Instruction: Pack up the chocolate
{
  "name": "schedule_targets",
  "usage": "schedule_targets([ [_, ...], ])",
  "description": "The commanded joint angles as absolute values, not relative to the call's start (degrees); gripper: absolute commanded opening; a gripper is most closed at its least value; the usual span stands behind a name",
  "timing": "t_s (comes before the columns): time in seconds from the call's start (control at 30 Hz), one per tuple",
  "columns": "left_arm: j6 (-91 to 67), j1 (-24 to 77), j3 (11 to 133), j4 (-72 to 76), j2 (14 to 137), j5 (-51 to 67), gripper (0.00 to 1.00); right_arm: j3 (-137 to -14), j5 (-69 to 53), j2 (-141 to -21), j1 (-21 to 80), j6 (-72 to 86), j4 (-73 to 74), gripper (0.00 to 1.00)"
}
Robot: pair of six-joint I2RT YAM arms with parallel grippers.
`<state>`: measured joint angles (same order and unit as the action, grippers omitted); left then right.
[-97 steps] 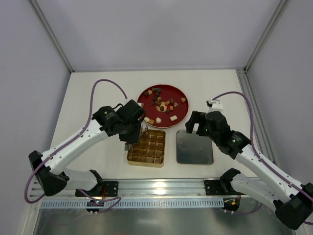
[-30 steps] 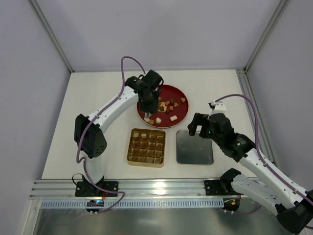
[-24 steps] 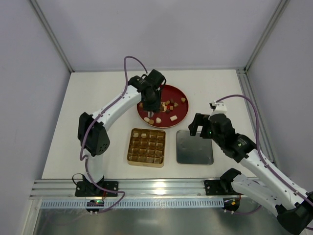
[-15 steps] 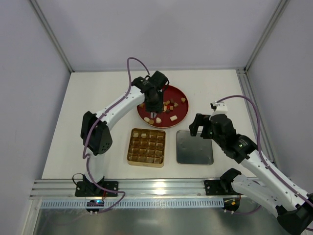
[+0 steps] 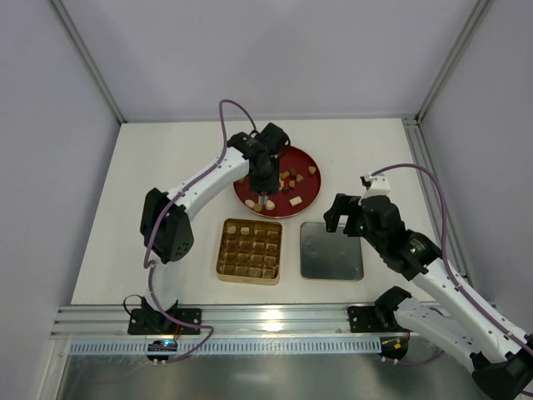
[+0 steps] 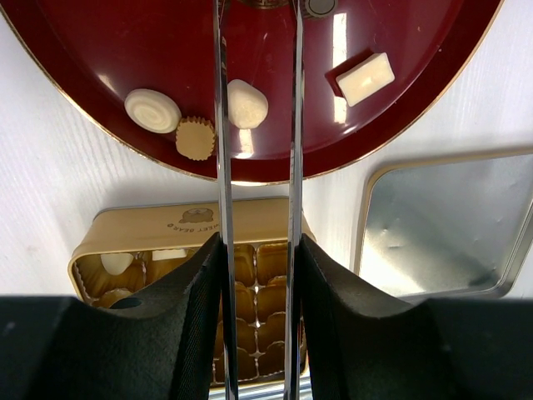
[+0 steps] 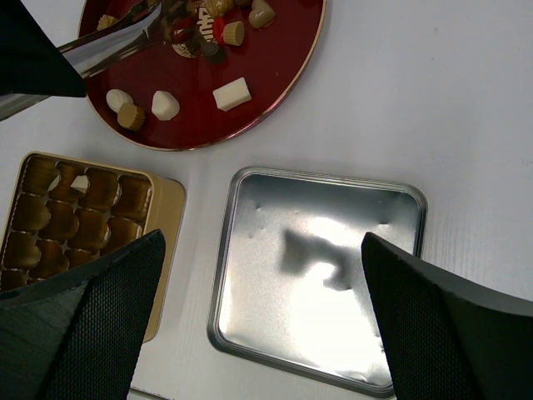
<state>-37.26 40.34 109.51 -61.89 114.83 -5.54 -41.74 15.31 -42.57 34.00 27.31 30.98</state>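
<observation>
The chocolate [image 5: 287, 179] lies as several brown, tan and cream pieces on a round red plate [image 5: 306, 193]. My left gripper [image 5: 261, 169] hovers over the plate, shut on thin metal tongs [image 6: 219, 125]. The tongs' two blades straddle a cream dome piece [image 6: 247, 103] without touching it, and their tips run out of the left wrist view. In the right wrist view the tongs [image 7: 117, 42] end at the heap of pieces [image 7: 208, 33]. The gold gridded box [image 5: 250, 250] holds a few pieces [image 6: 117, 262] in its far-left cells. My right gripper [image 5: 341, 215] stands open and empty.
A square silver lid [image 5: 331, 250] lies right of the gold box, under my right gripper [image 7: 262, 250]. A white block piece [image 7: 231, 93] and a tan cup piece [image 6: 196, 138] sit near the plate's near rim. A metal rail [image 5: 266, 317] runs along the table's near edge.
The left gripper, with the tongs, moved from over the gold box to above the red plate, then drifted slightly right. The right arm barely shifted.
</observation>
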Motion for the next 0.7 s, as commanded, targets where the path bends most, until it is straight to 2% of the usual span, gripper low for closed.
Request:
schedule_targets([
  [0.0, -37.88, 40.69, 110.92, -60.12, 114.96, -6.42, 0.39, -41.66, 16.35, -41.31, 33.66, 26.54, 30.5, 1.0],
  [0.67, -37.62, 40.96, 110.83, -59.76, 113.73, -6.15, 0.39, -41.31, 16.0, -40.87, 33.49, 26.89, 31.02, 1.0],
])
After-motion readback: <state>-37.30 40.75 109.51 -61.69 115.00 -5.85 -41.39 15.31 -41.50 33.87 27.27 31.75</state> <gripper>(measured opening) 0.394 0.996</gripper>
